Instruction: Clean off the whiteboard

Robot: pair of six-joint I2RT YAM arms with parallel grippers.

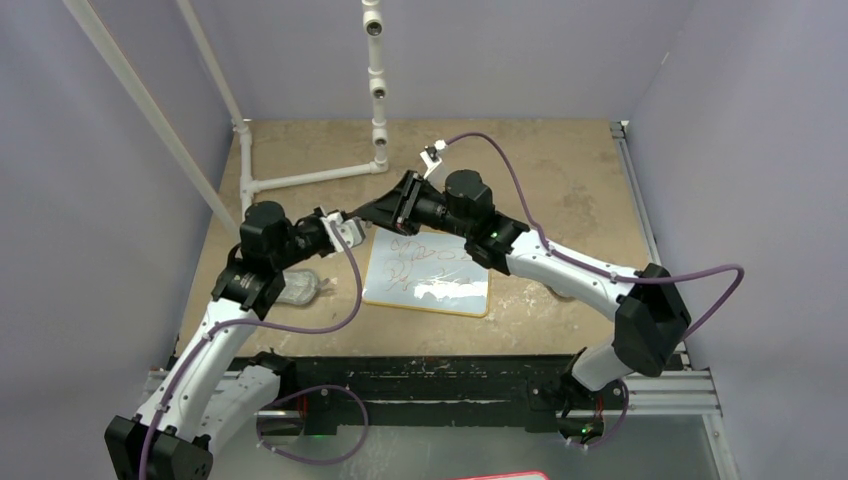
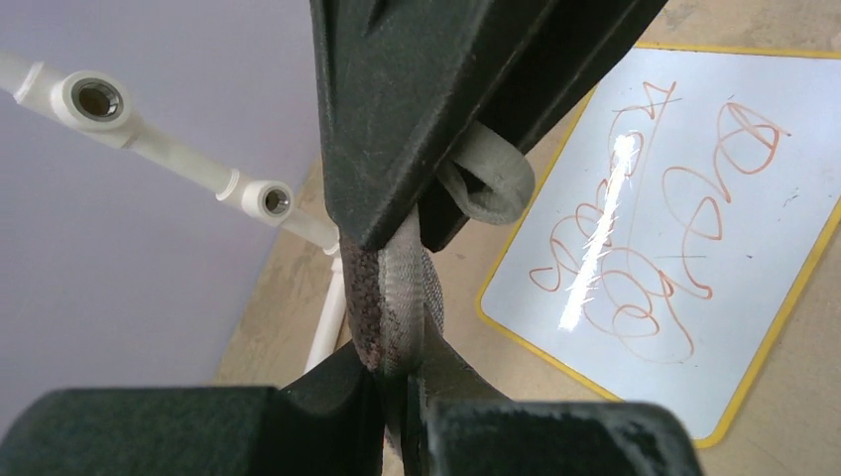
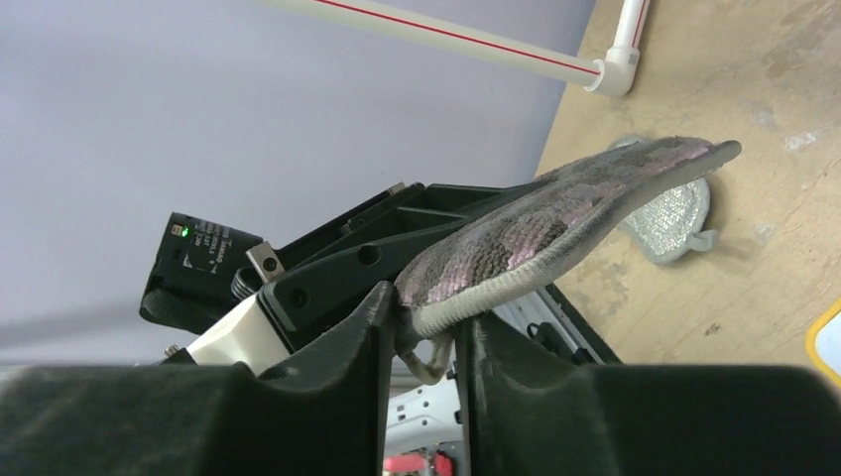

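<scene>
The whiteboard (image 1: 430,280) lies flat on the table, yellow-rimmed, with red scribbles across it; it also shows in the left wrist view (image 2: 694,297). My two grippers meet in the air just above its far-left corner. A grey oval cloth pad (image 2: 397,297), stained pinkish, is held between them. My left gripper (image 2: 397,372) is shut on one end of the pad. My right gripper (image 3: 426,327) is closing on the other end (image 3: 565,213), with the pad's loop hanging between its fingers. In the top view the left gripper (image 1: 350,228) and right gripper (image 1: 368,214) nearly touch.
A second grey pad (image 1: 300,288) lies on the table left of the board, under the left arm, and shows in the right wrist view (image 3: 674,213). A white PVC pipe frame (image 1: 310,178) stands at the back left. Purple walls enclose the table.
</scene>
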